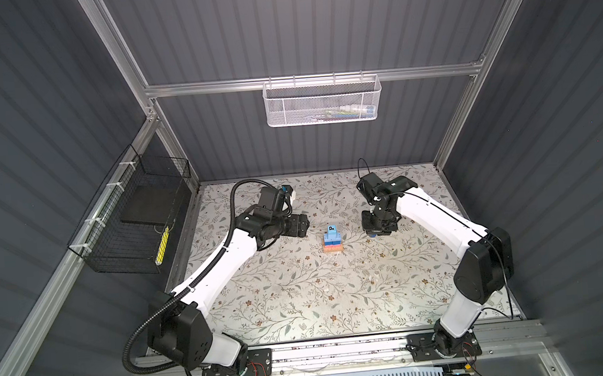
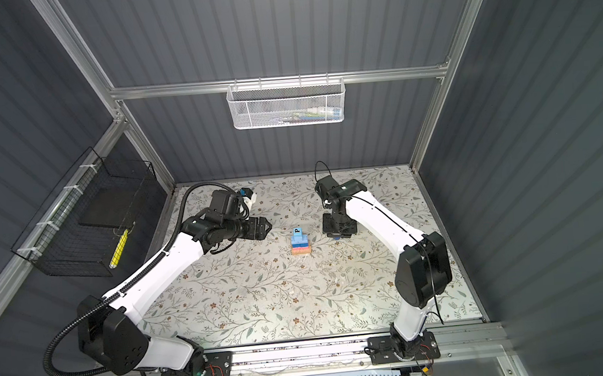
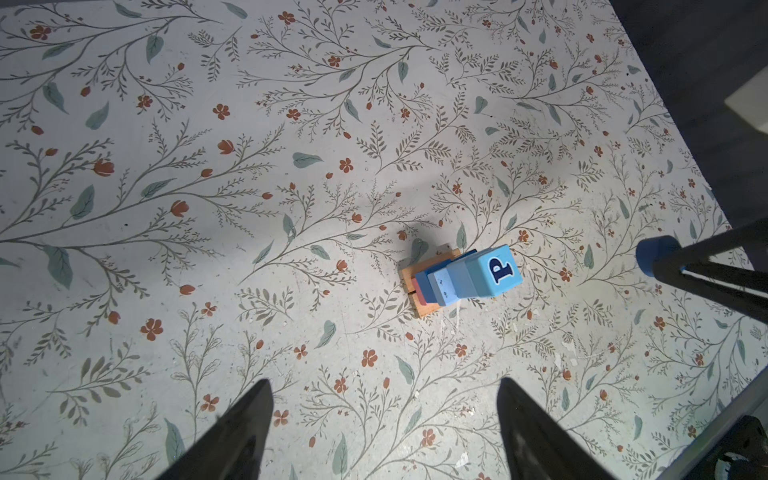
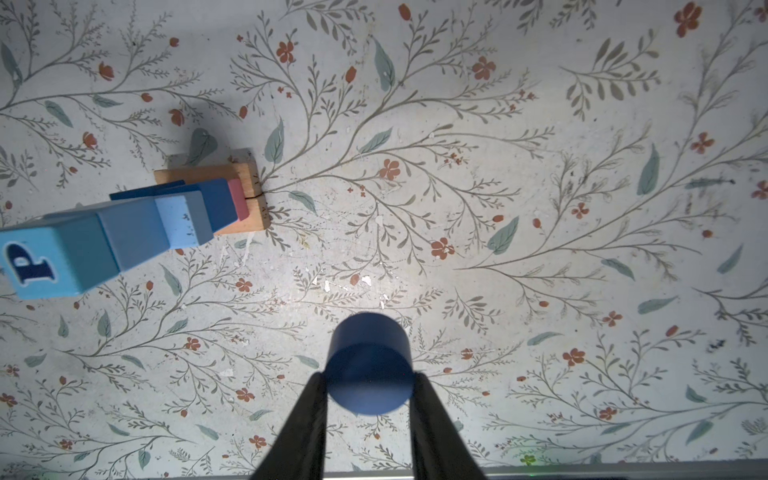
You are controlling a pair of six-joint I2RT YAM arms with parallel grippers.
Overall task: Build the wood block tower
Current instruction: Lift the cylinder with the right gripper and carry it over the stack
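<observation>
The wood block tower stands mid-table on the floral mat. Tan bars form its base, then a pink bar, a dark blue block, and light blue blocks. Its top cube bears a dark "P". My right gripper hangs just right of the tower, pointing down, shut on a dark blue cylinder held above the mat. My left gripper hovers left of the tower, open, with only mat between its fingers.
A white mesh basket hangs on the back rail. A black wire basket hangs on the left wall. Dark walls close in the table on the left, back and right. An aluminium rail runs along the front.
</observation>
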